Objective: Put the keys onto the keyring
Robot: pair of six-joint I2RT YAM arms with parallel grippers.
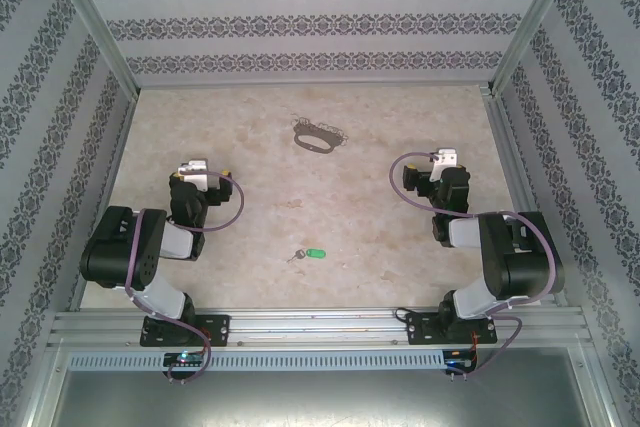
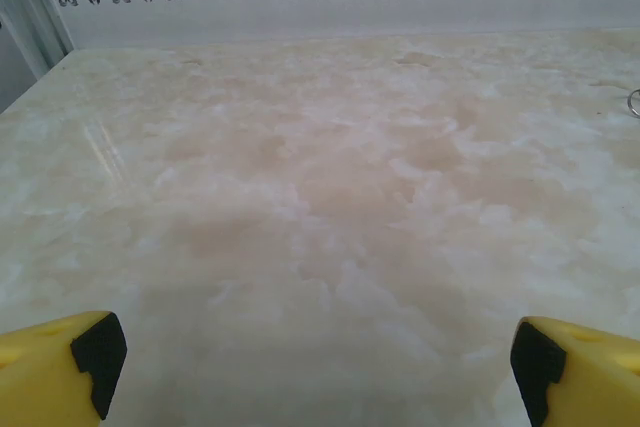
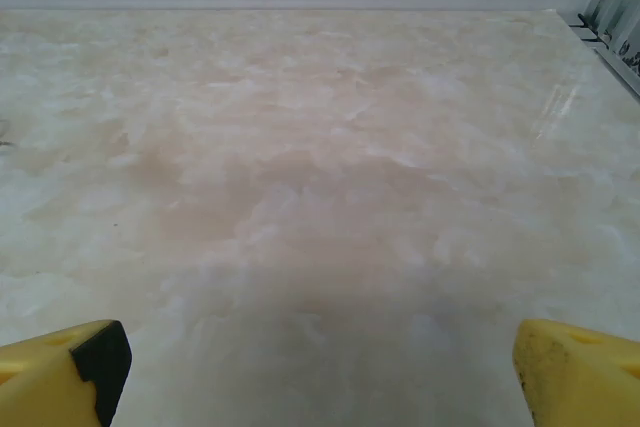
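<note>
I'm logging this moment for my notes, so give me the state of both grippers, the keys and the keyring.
left gripper: open, holding nothing.
right gripper: open, holding nothing.
keys: lying loose on the table, not on the ring.
keyring: lying flat farther back, apart from the keys; gate too small to tell.

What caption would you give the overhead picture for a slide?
Nothing threaded yet: keys lie up front, keyring farther back, left gripper and right gripper both open and empty.
</note>
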